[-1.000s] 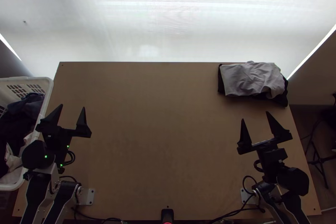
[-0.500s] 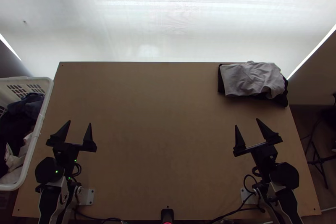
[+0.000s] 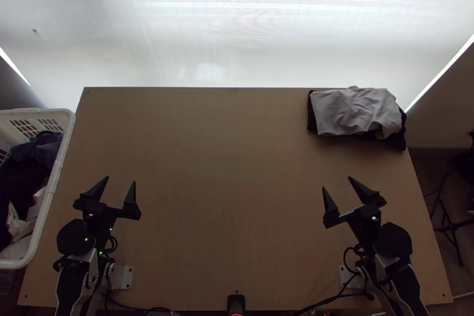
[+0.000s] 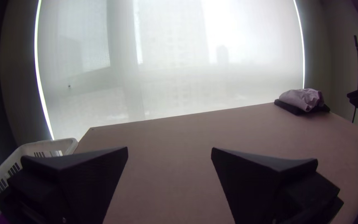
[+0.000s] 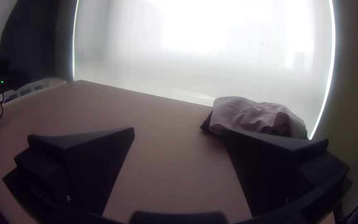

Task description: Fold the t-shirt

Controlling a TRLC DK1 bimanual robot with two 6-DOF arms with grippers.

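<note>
The left gripper [image 3: 121,180] of a two-armed robot stands with its flat black fingers spread and nothing between them, on the basket side of a light wooden table [image 3: 231,197], as its counterpart, the right gripper [image 3: 337,183], also waits wide open and free of cloth on the opposite side. Both sit back near their own bases, fingers pointing toward the far edge, a stance that looks chosen to leave the middle of the table free for work. At the far right corner, a light grey garment [image 3: 355,111], possibly the t-shirt of the task though its cut cannot be made out, lies in a compact, wrinkled bundle on top of a dark garment [image 3: 400,141], which pokes out along its near side and at the corner. The pair appears to be parked there as a finished stack, out of the folding space. Beside the table's left edge, a white plastic laundry basket [image 3: 61,159] holds dark clothes [image 3: 26,168] and some pale cloth [image 3: 19,230], bunched loosely, close enough for the left arm to draw from. The scene suggests a pause between garments; if the next shirt is in the basket, the left gripper would likely fetch it, with tangled neighbours the chief risk.
</note>
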